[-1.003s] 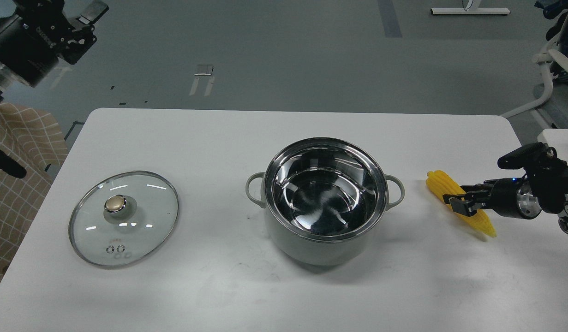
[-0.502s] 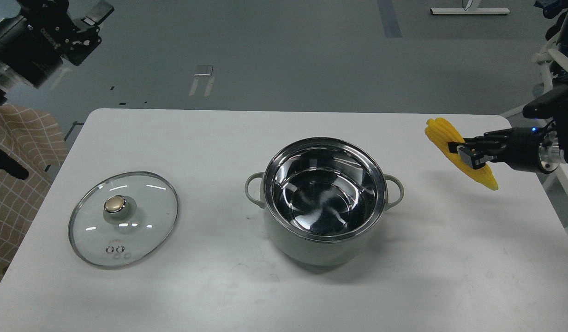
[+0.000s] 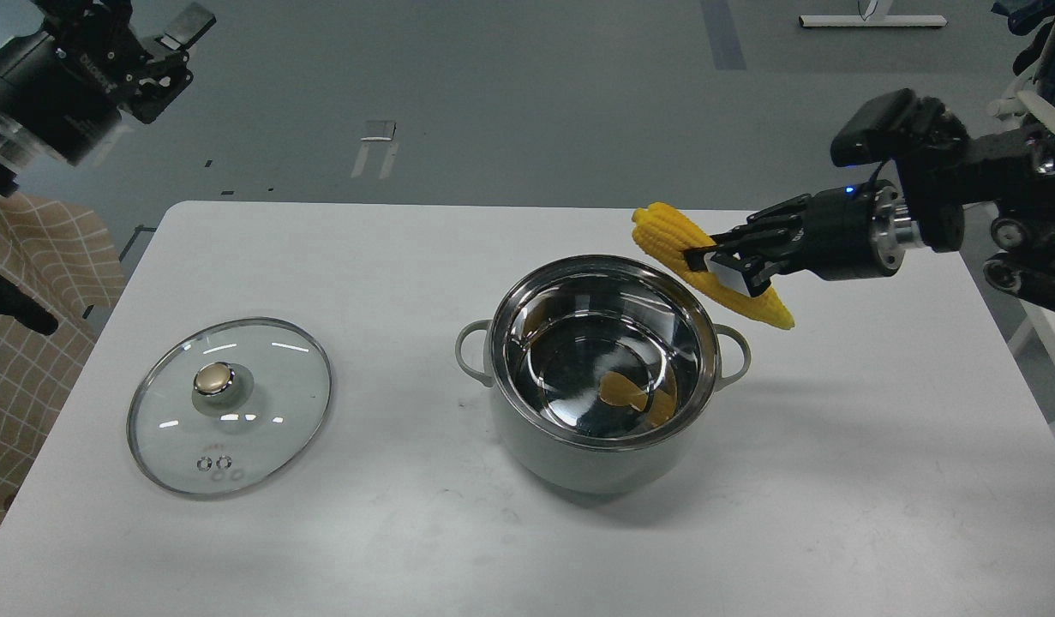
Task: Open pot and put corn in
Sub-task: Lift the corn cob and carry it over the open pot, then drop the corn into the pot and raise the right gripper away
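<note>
Now the corn point(image 3: 709, 264) sits clamped crosswise in the right jaws point(image 3: 722, 264).

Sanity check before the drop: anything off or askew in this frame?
Nothing stands out. The pot sits upright and open, the glass lid flat to its left. The right gripper holds the corn over the pot's far-right rim. The yellow inside the pot is just reflection.

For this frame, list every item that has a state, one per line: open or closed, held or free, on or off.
pot: open, empty, upright on the table.
lid: off, flat on the table left of the pot, knob up.
corn: held in the air, over the pot's far right rim.
right pincer: shut on the corn.
left pincer: open, empty, raised at far left.
</note>
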`<state>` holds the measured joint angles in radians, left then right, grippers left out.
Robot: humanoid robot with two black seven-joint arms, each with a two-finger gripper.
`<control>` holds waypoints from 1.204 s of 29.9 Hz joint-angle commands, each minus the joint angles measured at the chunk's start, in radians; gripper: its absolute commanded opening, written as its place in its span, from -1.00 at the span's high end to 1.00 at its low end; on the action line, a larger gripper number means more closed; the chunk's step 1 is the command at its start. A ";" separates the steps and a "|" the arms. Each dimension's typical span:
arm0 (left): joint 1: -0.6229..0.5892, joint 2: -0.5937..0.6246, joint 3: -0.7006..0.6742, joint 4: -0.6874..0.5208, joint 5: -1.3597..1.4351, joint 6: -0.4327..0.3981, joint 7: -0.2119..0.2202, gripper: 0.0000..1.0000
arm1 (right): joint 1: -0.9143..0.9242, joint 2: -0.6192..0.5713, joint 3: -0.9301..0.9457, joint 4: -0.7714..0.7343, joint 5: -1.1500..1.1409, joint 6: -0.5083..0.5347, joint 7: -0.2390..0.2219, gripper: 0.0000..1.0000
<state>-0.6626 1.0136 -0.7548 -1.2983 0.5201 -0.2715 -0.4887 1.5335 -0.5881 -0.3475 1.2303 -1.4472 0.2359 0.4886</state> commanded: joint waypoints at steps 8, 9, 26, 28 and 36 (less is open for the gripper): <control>0.005 -0.003 -0.001 -0.012 -0.002 0.005 0.000 -0.73 | 0.014 0.200 -0.088 -0.080 0.070 -0.001 0.000 0.38; 0.005 -0.003 -0.001 -0.012 0.000 0.005 0.000 -0.73 | 0.014 0.202 -0.090 -0.080 0.074 -0.001 0.000 0.27; 0.001 -0.024 0.000 -0.012 0.005 0.003 0.000 -0.90 | 0.002 0.186 -0.091 -0.115 0.226 -0.021 0.000 -1.00; -0.002 -0.027 0.000 -0.009 0.003 0.006 0.000 -0.93 | -0.001 0.177 -0.038 -0.155 0.289 -0.021 0.000 -1.00; -0.011 -0.134 -0.006 0.011 -0.005 0.012 0.000 -0.95 | -0.044 0.082 0.117 -0.284 0.614 -0.024 0.000 -1.00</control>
<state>-0.6703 0.9234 -0.7575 -1.2946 0.5171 -0.2602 -0.4887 1.5134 -0.4692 -0.2756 0.9839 -0.9423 0.2146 0.4886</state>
